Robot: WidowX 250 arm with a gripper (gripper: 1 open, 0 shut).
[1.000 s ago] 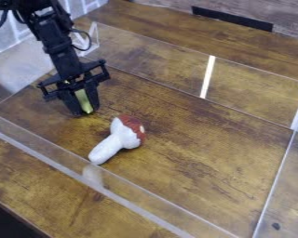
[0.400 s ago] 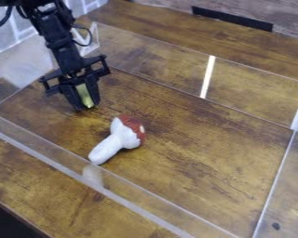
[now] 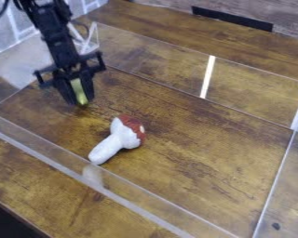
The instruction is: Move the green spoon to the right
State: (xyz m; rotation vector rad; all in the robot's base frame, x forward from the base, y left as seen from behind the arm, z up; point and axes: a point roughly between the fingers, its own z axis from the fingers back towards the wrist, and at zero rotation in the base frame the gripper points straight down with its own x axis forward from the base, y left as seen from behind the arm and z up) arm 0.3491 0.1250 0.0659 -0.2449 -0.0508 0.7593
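Operator: Far left of my view, the black arm (image 3: 55, 35) reaches down from the top edge, blurred. What do you make of its end?

Spotter: Gripper (image 3: 81, 96) points downward, fingers closed in on the green spoon (image 3: 82, 90). I read it as clasped.

Operator: Same here. I note the spoon near the left side of the clear-walled enclosure (image 3: 137, 201), yellow-green length upright or nearly so, partly covered by the fingers. Whether its lower tip touches the brown wood-grain surface (image 3: 189, 139), I cannot tell.

Spotter: Next, going right?

Operator: The mushroom toy (image 3: 118, 139), lying on its side, nearer to my camera than the spoon and apart from it. Reddish-brown cap up and to the right, white stem down and to the left, its end close to the near clear wall.

Spotter: Beyond that?

Operator: A narrow white strip (image 3: 209, 76), toward the back, right of the toy. Last, at far right, I log another clear wall (image 3: 283, 177), running from near to far.
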